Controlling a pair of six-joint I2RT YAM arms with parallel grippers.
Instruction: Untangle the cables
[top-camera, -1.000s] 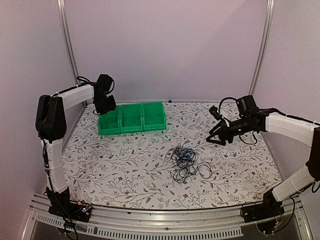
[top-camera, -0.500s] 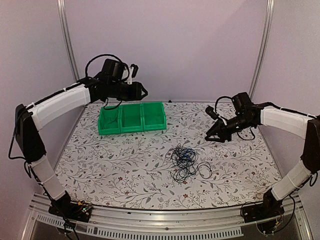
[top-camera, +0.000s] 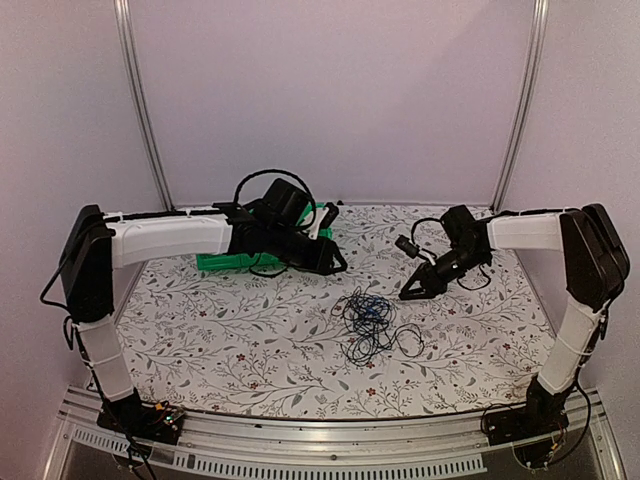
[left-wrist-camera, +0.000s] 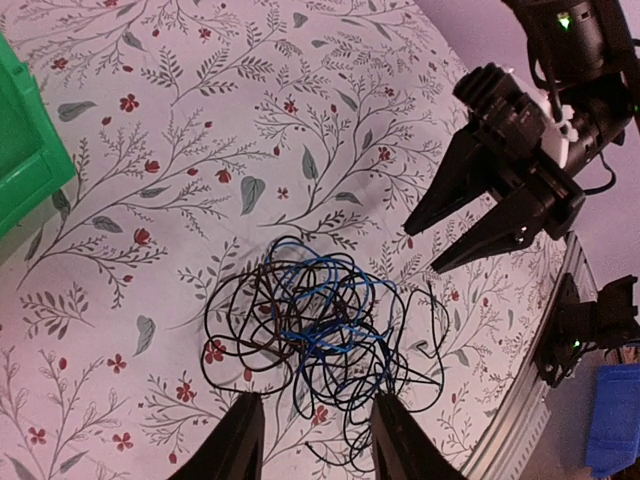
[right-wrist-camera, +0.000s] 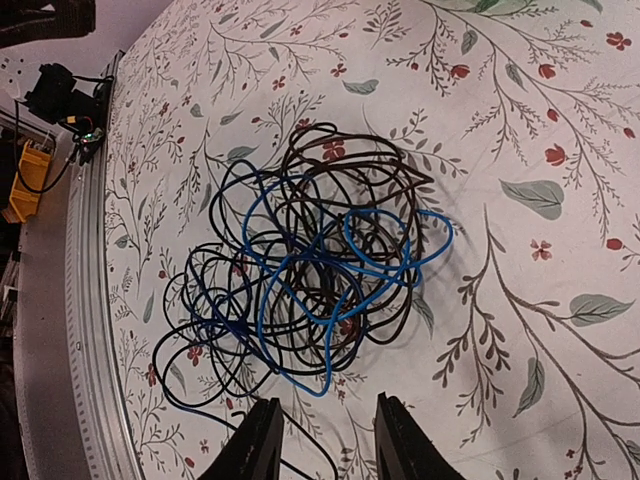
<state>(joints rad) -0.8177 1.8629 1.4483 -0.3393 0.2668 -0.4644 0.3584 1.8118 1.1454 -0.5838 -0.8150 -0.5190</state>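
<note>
The cables (top-camera: 368, 322) lie in one hand-sized tangle of thin black cords with a blue one, on the floral tablecloth at the middle. The tangle lies mid-view in the left wrist view (left-wrist-camera: 320, 335) and the right wrist view (right-wrist-camera: 310, 275). My left gripper (top-camera: 330, 262) is open and empty, above the table to the tangle's upper left; its fingers (left-wrist-camera: 236, 450) frame the tangle from above. My right gripper (top-camera: 412, 290) is open and empty, just right of the tangle and above it. It also shows in the left wrist view (left-wrist-camera: 455, 240).
A green three-compartment bin (top-camera: 222, 262) stands at the back left, mostly hidden behind my left arm; its corner shows in the left wrist view (left-wrist-camera: 25, 150). The table's metal front rail (top-camera: 330, 440) runs along the near edge.
My left arm has swung from the back left, over the green bin, to near the tangle. My right gripper has moved left and down toward the tangle. The cables have not moved.
</note>
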